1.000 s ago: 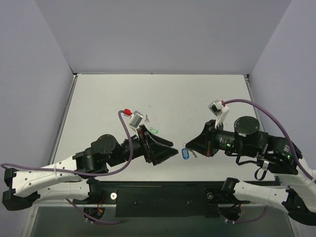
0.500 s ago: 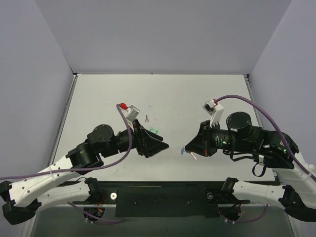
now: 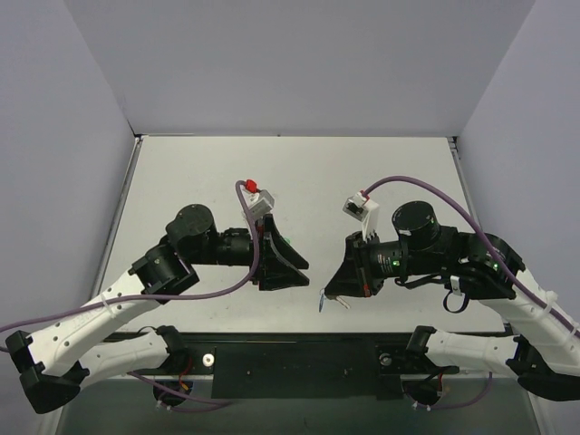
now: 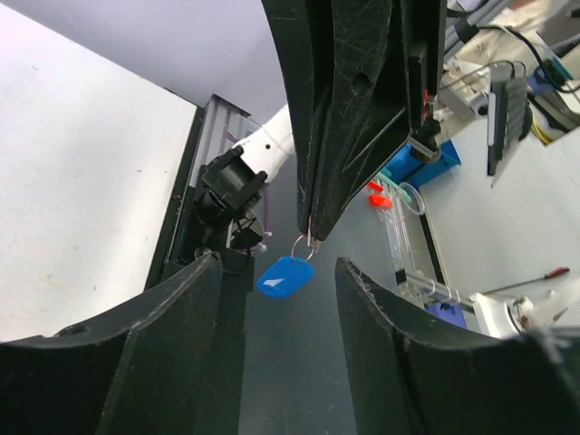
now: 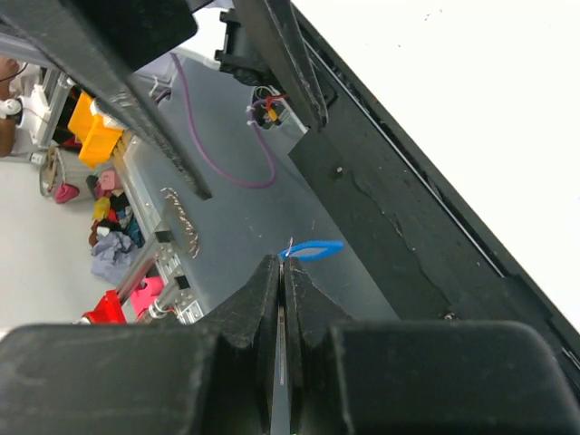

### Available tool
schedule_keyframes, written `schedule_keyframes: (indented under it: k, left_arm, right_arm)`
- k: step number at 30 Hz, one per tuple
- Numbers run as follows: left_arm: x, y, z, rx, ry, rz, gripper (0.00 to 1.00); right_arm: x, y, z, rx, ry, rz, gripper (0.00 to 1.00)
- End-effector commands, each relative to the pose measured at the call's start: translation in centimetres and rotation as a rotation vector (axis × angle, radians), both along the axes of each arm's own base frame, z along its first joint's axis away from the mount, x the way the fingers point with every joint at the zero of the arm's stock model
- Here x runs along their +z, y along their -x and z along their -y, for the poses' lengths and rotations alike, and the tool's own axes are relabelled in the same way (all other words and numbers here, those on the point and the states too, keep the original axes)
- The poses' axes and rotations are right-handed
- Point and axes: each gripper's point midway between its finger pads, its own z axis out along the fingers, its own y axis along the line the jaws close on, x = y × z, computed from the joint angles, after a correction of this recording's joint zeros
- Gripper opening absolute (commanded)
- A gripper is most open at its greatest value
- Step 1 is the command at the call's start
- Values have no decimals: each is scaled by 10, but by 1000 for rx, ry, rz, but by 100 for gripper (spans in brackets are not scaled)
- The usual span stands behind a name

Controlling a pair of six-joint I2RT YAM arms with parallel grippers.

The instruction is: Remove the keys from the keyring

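Note:
My right gripper (image 3: 329,291) is shut on a thin silver ring from which the blue keyring (image 3: 322,300) hangs, held in the air over the table's near edge. In the left wrist view the blue keyring (image 4: 285,276) dangles below the right fingertips (image 4: 311,231). In the right wrist view it shows edge-on (image 5: 314,249) just past my closed gripper (image 5: 282,261). A small silver piece (image 3: 343,304), perhaps a key, sticks out beside the right gripper. My left gripper (image 3: 295,267) is open and empty and points at the right gripper; the keyring lies in line with its gap (image 4: 278,263). I cannot make out the keys clearly.
The black mounting rail (image 3: 299,358) runs along the table's near edge under both grippers. Purple cables (image 3: 426,190) loop over both arms. The white table (image 3: 299,172) extends behind the arms, with grey walls on three sides.
My right gripper has carried the blue keyring left and toward the near edge. My left arm has swung its open gripper to face it.

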Motion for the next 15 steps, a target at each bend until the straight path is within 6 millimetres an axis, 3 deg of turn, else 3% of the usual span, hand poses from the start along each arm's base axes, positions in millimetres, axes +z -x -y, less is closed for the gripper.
schedule_keyframes:
  k: [1, 15]
  left_arm:
    - [27, 13, 0, -125, 103, 72, 62]
    - [19, 23, 10, -260, 124, 2, 50]
  right_arm:
    - [16, 8, -7, 68, -73, 19, 0]
    - [26, 7, -13, 82, -111, 32, 0]
